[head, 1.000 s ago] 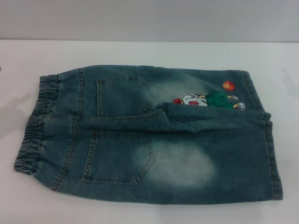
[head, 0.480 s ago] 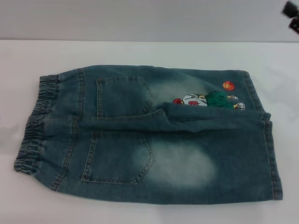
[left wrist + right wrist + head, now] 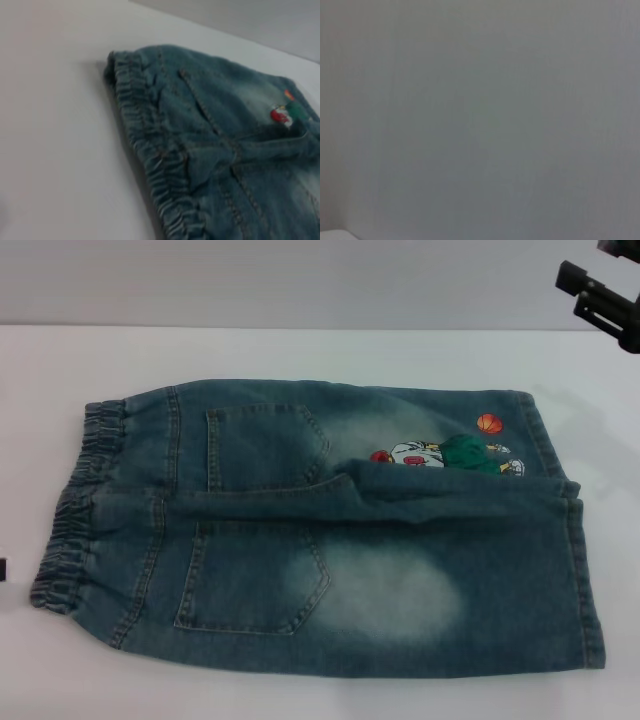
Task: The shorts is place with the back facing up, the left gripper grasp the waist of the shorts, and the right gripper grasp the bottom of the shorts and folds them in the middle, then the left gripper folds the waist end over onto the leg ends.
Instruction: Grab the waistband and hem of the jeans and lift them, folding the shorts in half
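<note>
Faded blue denim shorts (image 3: 320, 530) lie flat on a white table (image 3: 300, 350), back pockets up. The ruffled elastic waist (image 3: 70, 510) sits at the left, with bare table beyond it. A small cartoon print (image 3: 445, 452) with an orange basketball shows near the straight leg hems (image 3: 580, 570) at the right. The right gripper (image 3: 600, 300) hangs at the upper right, well apart from the cloth; its fingers stand part open.

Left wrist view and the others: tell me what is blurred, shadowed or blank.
Left wrist view: the shorts go soft at the near waistband, with a dark shadow beside it. Head view: even light, the right gripper casts a faint shadow on the table. Right wrist view: a blank grey surface.
</note>
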